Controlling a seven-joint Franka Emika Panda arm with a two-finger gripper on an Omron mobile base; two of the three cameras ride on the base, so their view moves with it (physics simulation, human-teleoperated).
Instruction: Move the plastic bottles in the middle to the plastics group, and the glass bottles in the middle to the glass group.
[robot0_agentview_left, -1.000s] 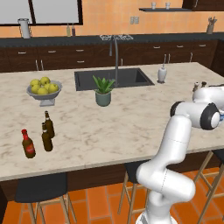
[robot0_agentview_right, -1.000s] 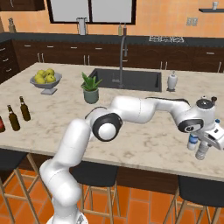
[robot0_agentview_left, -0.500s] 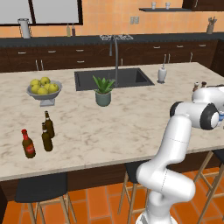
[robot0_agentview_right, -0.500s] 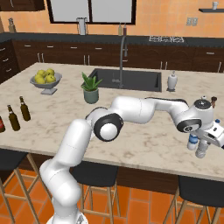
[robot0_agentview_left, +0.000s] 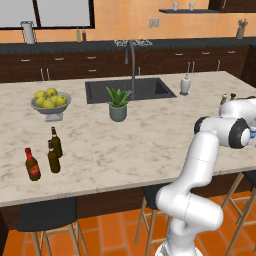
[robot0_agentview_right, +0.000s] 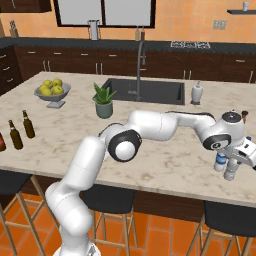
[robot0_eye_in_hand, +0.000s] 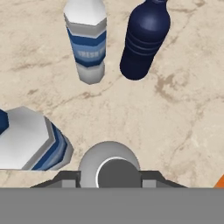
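With three dark glass bottles (robot0_agentview_left: 52, 152) grouped at the bench's (robot0_agentview_left: 150, 145) far end, the gripper (robot0_agentview_right: 235, 162) clasps a grey-capped plastic bottle (robot0_eye_in_hand: 109, 168) beside the plastics group (robot0_eye_in_hand: 87, 43).

In the hand view, a blue-striped bottle (robot0_eye_in_hand: 30, 140) is cut off by the left edge, the dark blue bottle (robot0_eye_in_hand: 144, 39) loses its cap at the top edge, and the grey-capped bottle (robot0_eye_in_hand: 109, 168) at the bottom is hidden below its top. In the right base view, the gripper (robot0_agentview_right: 239, 159) covers most of the bottle beneath it at the counter's (robot0_agentview_right: 165, 165) front right, so the grip cannot be judged. At the left edge, the red-labelled bottle (robot0_agentview_right: 1, 142) is cropped.
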